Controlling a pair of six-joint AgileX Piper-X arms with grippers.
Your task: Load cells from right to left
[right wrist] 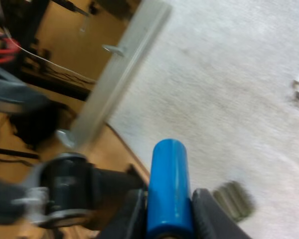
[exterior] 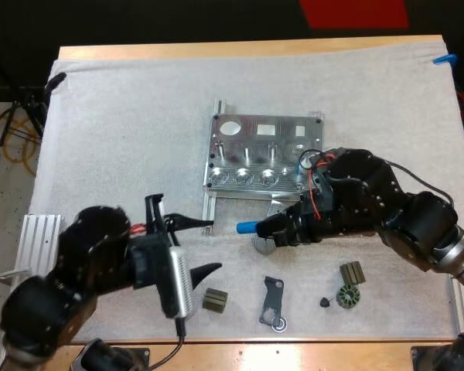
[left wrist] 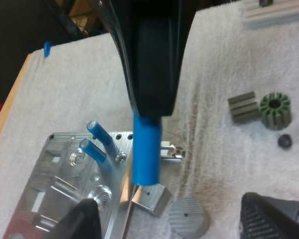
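right gripper [exterior: 272, 229] is clamping a blue cell [exterior: 247, 226] between both fingers, at the fixture's [exterior: 255, 147] 6 o'clock edge; left gripper [exterior: 203, 247] is hanging open, fingers apart, at the cell's 8 o'clock. two loaded cells [left wrist: 93, 151] are standing in the fixture.

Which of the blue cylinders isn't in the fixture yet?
The blue cylinder clamped in the right pincer, just off the metal fixture; the other two cylinders stand in the fixture's sockets.

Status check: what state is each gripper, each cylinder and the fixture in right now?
left gripper: open, empty.
right gripper: shut on held cylinder.
held cylinder: clamped, not yet loaded.
two loaded cylinders: standing in fixture.
fixture: partly loaded, some sockets empty.
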